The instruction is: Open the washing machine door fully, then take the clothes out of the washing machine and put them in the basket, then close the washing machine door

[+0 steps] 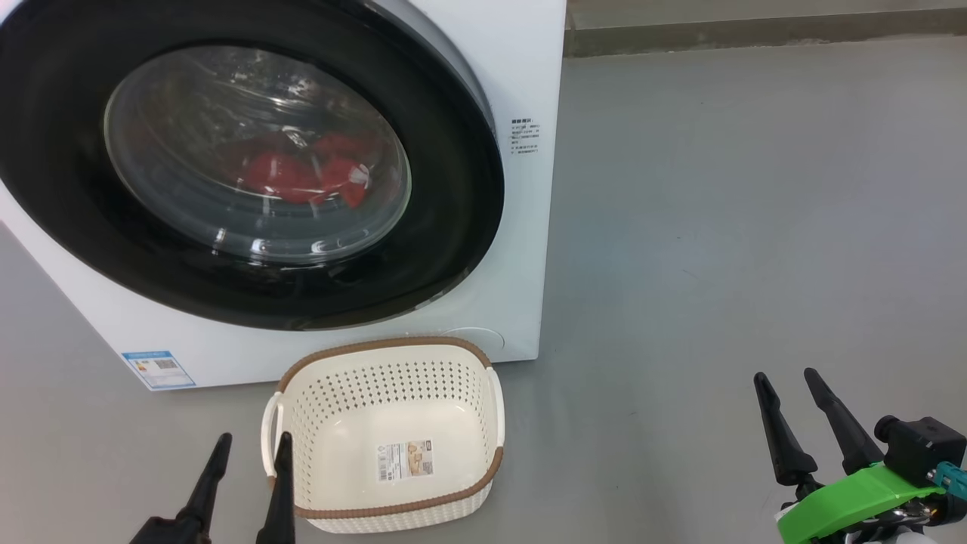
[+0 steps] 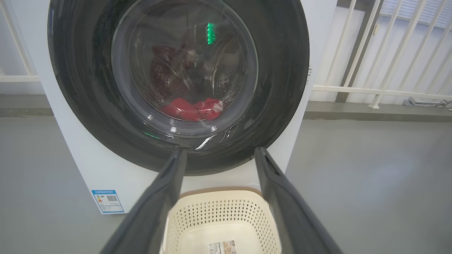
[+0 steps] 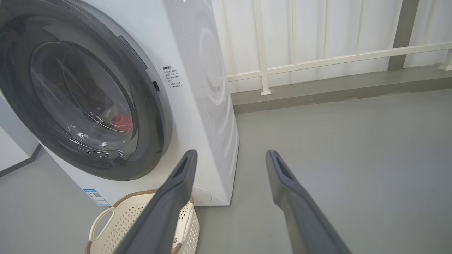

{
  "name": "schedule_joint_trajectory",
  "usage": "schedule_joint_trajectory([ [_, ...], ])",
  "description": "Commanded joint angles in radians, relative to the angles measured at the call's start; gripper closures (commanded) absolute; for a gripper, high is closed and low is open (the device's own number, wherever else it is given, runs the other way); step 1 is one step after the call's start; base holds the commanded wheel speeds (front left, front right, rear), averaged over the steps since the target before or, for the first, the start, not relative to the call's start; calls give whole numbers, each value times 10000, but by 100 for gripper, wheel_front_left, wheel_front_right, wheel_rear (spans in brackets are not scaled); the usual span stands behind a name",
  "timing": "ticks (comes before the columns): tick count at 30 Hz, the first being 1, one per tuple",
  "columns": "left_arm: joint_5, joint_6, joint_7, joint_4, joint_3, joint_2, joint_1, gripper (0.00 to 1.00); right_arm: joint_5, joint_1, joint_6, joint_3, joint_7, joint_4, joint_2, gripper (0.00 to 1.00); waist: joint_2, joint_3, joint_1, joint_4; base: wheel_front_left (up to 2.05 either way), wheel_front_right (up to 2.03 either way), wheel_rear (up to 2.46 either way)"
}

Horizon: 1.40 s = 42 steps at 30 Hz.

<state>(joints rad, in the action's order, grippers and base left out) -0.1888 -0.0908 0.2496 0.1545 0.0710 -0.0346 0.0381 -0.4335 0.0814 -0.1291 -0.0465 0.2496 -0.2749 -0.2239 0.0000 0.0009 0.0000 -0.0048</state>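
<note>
The white washing machine (image 1: pixel 521 249) stands at the upper left, and its round black-rimmed door (image 1: pixel 453 189) is shut. Red clothes (image 1: pixel 302 177) lie in the drum behind the glass, also showing as clothes (image 2: pixel 194 108) in the left wrist view. The cream basket (image 1: pixel 393 355) sits on the floor in front of the machine with only a paper label inside. My left gripper (image 1: pixel 253 446) hangs open just left of the basket. My right gripper (image 1: pixel 789 381) is open over bare floor at the lower right, far from the door (image 3: pixel 155 141).
Grey floor (image 1: pixel 718 227) stretches to the right of the machine. A raised kerb with a white railing (image 3: pixel 317 61) runs behind it. A blue label sticker (image 1: pixel 159 369) marks the machine's lower left front.
</note>
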Motion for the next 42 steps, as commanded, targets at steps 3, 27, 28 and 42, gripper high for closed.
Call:
schedule_joint_trajectory([
  [3, -124, 133, 122, -75, -354, -156, -167, 0, 70, -13, -16, -74, 122, 267, -116, 0, 0, -19, 0, 2, 0, 0, 0],
  [27, -136, 368, 122, 56, -496, -156, -195, 0, 473, -271, -16, 69, 122, 285, -72, 0, 0, -80, 0, 32, 0, 0, 0],
  [28, -136, 370, 122, 63, -499, -156, -196, 0, 477, -273, -16, 66, 122, 285, -68, 0, 0, -81, 0, 32, 0, 0, 0],
  [42, -160, 393, 122, 65, -474, -156, -167, 0, 459, -224, -16, -29, 122, 284, -90, 0, 0, -100, 0, 17, 0, 0, 0],
])
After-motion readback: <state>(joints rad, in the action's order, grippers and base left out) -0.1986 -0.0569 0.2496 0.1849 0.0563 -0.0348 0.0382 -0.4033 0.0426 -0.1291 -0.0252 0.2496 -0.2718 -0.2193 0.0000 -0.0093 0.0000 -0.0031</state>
